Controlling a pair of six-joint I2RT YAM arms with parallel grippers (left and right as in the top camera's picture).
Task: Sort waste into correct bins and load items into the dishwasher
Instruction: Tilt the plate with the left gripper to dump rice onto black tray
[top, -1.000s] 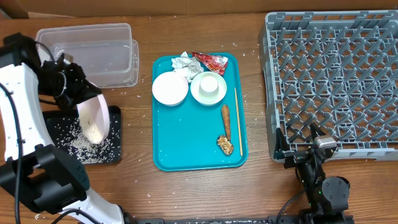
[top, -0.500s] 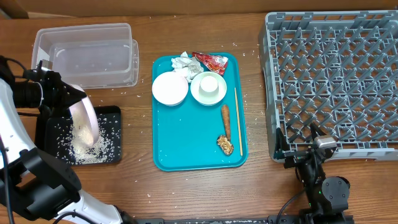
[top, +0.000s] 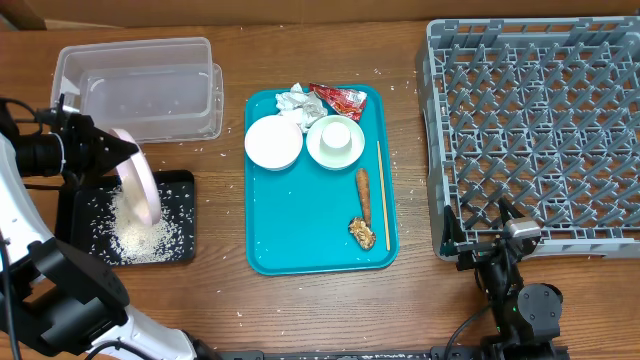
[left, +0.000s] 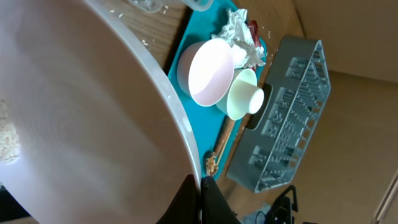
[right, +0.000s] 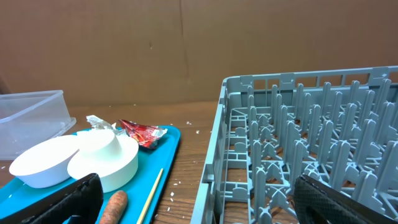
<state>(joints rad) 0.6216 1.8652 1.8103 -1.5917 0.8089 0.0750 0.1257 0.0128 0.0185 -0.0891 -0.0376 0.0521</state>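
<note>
Above the black tray (top: 185, 182), the left gripper (top: 104, 153) clamps the large white plate (top: 138, 190) on edge, rice grains (top: 140, 238) heaped beneath; the right gripper (right: 196, 196), jaws spread wide, rests beside the grey dish rack (top: 540, 120).

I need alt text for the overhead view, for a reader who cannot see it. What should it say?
The left gripper holds a white plate tilted steeply over a black tray heaped with rice. A teal tray in the middle carries white dishes, a napkin, a red wrapper and a wooden stick; a grey dish rack stands at right.
</note>
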